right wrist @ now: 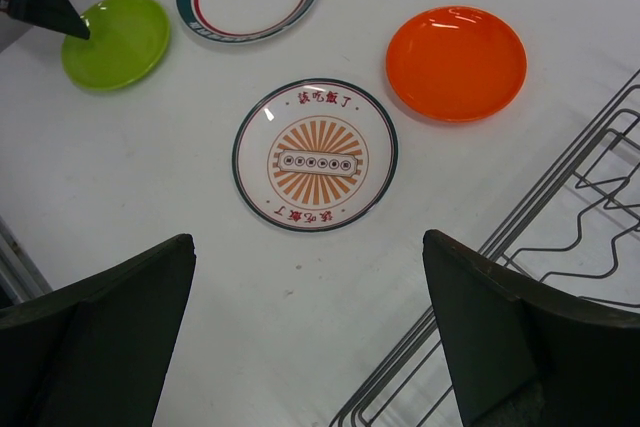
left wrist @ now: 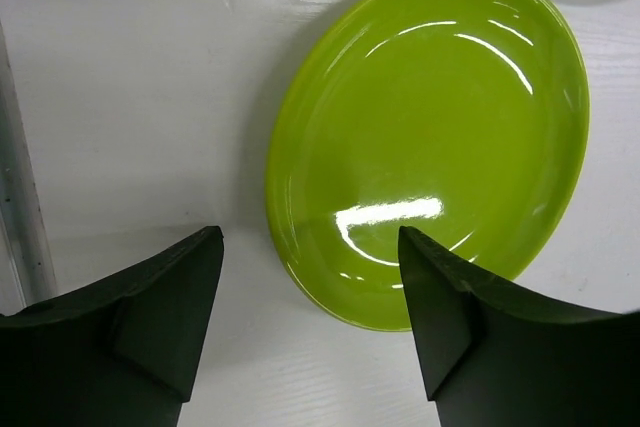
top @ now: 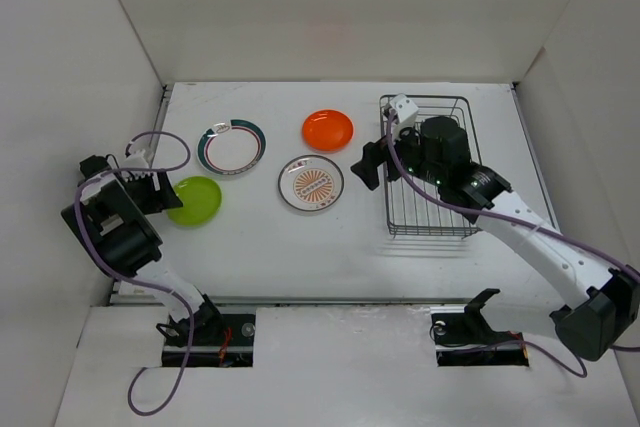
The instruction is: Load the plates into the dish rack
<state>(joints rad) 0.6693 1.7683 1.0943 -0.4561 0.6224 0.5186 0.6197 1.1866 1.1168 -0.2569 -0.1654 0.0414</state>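
Plates glossy, round, flat on your white table (top: 300, 257): lime green plate (left wrist: 430, 137), orange plate (top: 328, 129), sunburst plate (top: 311, 183), ringed plate (top: 232, 147). Dark wire dish rack (top: 420, 219) sits right. Your left gripper (left wrist: 310, 247) spread at lime rim; right gripper (right wrist: 308, 242) spread, empty.

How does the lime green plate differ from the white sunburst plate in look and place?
The lime green plate is plain; the sunburst plate is white with orange rays, red characters and a dark rim. The lime green plate lies far left, at the open jaws of the left gripper; the sunburst plate lies nearer the dish rack, untouched. Both are round and lie flat on the table.
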